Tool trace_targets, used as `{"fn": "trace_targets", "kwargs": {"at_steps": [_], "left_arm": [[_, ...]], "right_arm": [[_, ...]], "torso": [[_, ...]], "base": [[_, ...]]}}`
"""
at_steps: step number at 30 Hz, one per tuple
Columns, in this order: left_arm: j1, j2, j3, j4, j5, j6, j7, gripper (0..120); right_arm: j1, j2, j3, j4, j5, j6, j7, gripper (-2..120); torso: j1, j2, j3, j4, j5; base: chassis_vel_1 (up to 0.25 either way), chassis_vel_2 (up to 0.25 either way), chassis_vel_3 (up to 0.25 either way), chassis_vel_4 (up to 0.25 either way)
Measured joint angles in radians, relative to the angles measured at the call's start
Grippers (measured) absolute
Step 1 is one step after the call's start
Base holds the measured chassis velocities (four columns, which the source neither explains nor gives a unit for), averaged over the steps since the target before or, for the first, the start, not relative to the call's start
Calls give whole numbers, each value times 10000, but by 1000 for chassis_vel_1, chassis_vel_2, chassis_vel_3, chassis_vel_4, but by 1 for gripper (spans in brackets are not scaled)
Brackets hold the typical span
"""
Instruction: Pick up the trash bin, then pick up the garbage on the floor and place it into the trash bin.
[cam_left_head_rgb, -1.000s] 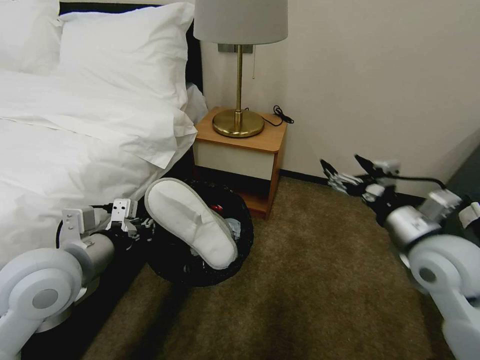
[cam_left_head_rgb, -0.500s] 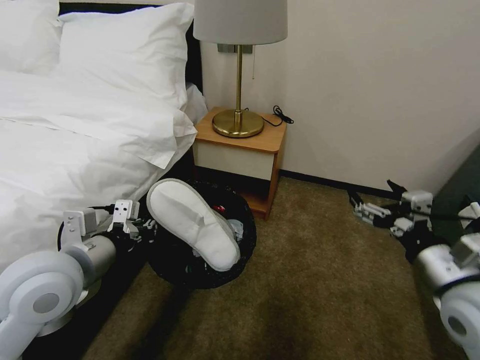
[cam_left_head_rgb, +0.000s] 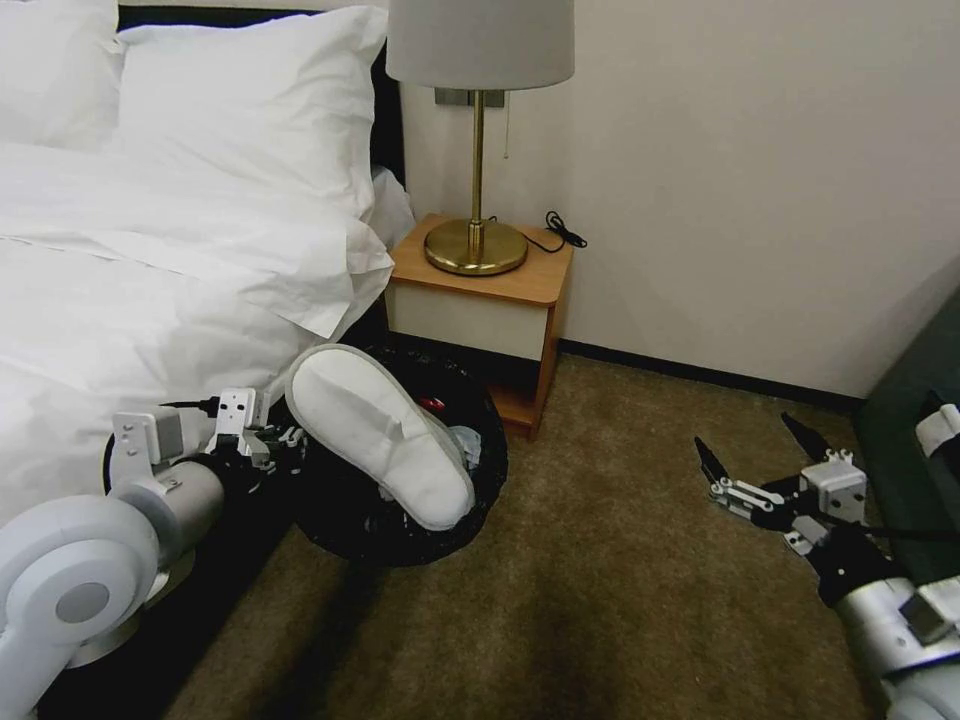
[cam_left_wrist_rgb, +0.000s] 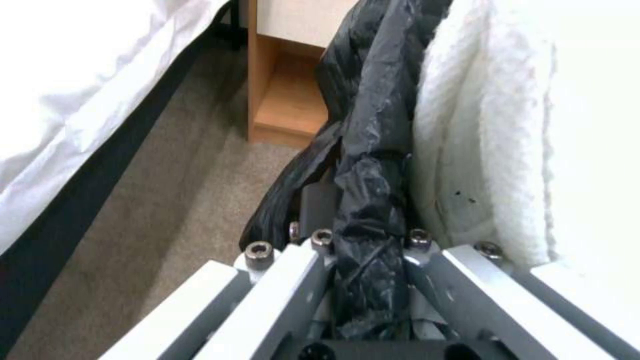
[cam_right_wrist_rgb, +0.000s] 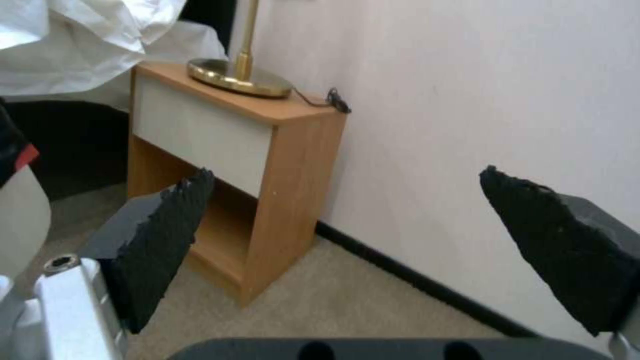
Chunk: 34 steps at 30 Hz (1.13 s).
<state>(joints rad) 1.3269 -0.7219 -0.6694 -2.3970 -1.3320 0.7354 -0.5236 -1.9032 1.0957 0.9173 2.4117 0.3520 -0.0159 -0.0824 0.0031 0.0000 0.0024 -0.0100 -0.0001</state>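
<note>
Beside the bed (cam_left_head_rgb: 120, 300), at the left — left end effector (cam_left_head_rgb: 275, 445) clamping the left rim of the trash bin (cam_left_head_rgb: 400, 530), holding it tilted, mouth toward the camera, just above the brown carpet (cam_left_head_rgb: 620, 600). In the left wrist view, pinching a fold of the crinkled black bag (cam_left_wrist_rgb: 370, 200) between closed fingers, with white terry cloth pressing alongside. Across the bin's mouth, lying slanted — a flat white slipper (cam_left_head_rgb: 380, 435), heel end low toward the near rim, toe end up by the gripped edge. Peeking from under the slipper inside the bin: a small red item (cam_left_head_rgb: 432, 405) and something pale grey, too hidden to name. Behind the bin, standing against the wall — a wooden nightstand (cam_left_head_rgb: 480, 310) carrying a brass lamp (cam_left_head_rgb: 477, 130) on its surface. Farther right, hanging low over the carpet and well apart from the bin: right end effector (cam_left_head_rgb: 760, 455), fingers (cam_right_wrist_rgb: 160, 235) spreading wide, gripping nothing, pointing toward the nightstand and the baseboard.
</note>
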Motion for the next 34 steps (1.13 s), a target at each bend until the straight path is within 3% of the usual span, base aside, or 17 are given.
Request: {"fn": "trace_targets", "kwargs": {"at_steps": [6,8,15,34], "left_arm": [[189,-11,15,-137,85,0,-32,2],[296,86,2,-295,121,0,-29,2],[571,81,-142,-443,399,0,109,2],[1139,-81,-208,-920,731,0,166,2]], "right_arm": [[-327,249,80,70,-758,662,15,100],[-355,884,-73,29,-1505,1083,-203,100],[-118,1739,-667,12,-2285,1209,-580,100],[19,2077,-963,171,-2449,1092,-829,100]], "torso": [[0,0,0,1,0],[0,0,0,0,2],[0,0,0,1,0],[1,0,0,0,0]], "base": [[0,0,0,0],[0,0,0,0],[0,0,0,0],[0,0,0,0]]}}
